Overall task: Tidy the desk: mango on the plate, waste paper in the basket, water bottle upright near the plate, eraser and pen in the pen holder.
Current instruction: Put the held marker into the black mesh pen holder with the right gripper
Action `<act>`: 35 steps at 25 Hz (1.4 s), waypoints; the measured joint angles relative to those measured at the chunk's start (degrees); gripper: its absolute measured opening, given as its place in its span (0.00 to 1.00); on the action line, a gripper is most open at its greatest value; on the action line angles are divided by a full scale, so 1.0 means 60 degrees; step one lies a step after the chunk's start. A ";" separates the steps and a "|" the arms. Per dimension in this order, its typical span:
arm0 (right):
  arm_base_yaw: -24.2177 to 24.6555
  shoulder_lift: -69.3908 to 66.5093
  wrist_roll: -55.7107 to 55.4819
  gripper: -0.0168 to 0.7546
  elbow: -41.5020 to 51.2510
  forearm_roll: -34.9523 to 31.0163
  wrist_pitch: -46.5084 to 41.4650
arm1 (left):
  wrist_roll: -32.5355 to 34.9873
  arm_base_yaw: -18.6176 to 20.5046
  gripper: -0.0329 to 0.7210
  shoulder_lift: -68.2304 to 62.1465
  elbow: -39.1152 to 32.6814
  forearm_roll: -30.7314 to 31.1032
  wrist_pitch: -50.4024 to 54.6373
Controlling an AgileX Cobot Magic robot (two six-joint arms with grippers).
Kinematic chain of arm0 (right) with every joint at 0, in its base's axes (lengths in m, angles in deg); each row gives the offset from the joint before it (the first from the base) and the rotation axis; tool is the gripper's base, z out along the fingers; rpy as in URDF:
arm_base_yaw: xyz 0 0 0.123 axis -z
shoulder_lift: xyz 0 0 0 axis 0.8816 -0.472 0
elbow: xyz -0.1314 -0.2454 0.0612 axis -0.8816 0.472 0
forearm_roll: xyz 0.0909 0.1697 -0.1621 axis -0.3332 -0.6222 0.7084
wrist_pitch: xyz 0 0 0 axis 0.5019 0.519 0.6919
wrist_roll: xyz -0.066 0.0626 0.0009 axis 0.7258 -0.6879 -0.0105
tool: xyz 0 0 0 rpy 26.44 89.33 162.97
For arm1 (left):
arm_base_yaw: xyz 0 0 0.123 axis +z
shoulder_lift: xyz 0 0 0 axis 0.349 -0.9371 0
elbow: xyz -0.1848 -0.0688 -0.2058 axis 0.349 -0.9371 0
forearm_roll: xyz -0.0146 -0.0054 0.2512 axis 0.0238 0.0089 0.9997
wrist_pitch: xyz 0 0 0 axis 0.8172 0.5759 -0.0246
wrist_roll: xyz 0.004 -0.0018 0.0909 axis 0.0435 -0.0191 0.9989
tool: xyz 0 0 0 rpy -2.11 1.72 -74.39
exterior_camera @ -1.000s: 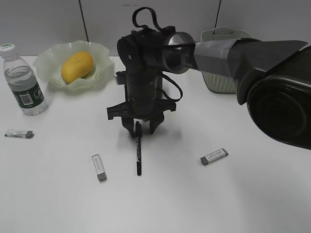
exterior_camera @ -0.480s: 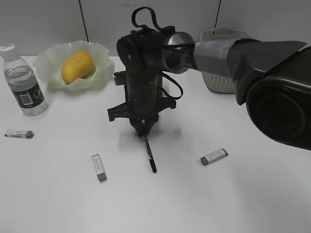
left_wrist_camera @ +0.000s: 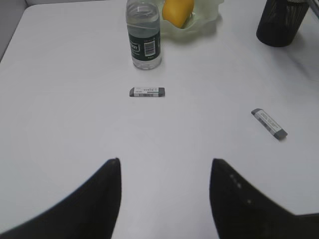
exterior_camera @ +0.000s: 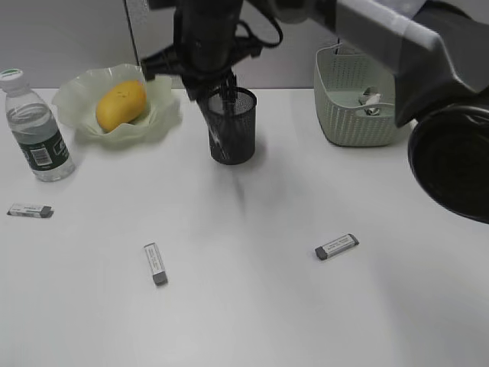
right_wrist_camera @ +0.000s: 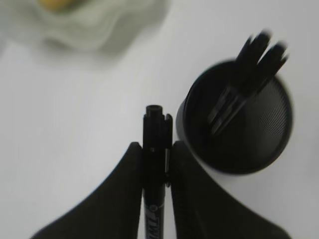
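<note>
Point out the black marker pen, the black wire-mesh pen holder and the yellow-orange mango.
Black marker pen (right_wrist_camera: 153,149): right wrist view, barrel between the pincer fingers.
Black wire-mesh pen holder (exterior_camera: 234,136): exterior view, front wall.
Yellow-orange mango (exterior_camera: 120,105): exterior view, skin at mid-body.

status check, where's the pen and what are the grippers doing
Right gripper shut on the pen, beside the pen holder, not in yet. Left gripper open, empty. Pens already in the holder. Three erasers loose on the desk.
</note>
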 joint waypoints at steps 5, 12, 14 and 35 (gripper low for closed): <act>0.0000 0.0036 0.0021 0.21 -0.0831 0.1354 0.1388 | 0.0000 0.0000 0.62 0.0000 0.0000 0.0000 0.0000; 0.0020 -0.0240 -0.0244 0.21 -0.0842 0.3133 0.2789 | 0.0000 0.0000 0.62 0.0000 0.0000 0.0000 0.0000; 0.0054 -0.0359 -0.0355 0.21 -0.0842 0.3434 0.3190 | 0.0000 0.0000 0.62 0.0000 0.0000 0.0000 0.0000; 0.1248 0.0888 0.1174 0.21 0.0812 0.0981 0.3110 | 0.0000 -0.0016 0.60 0.0000 0.0000 -0.0006 0.0000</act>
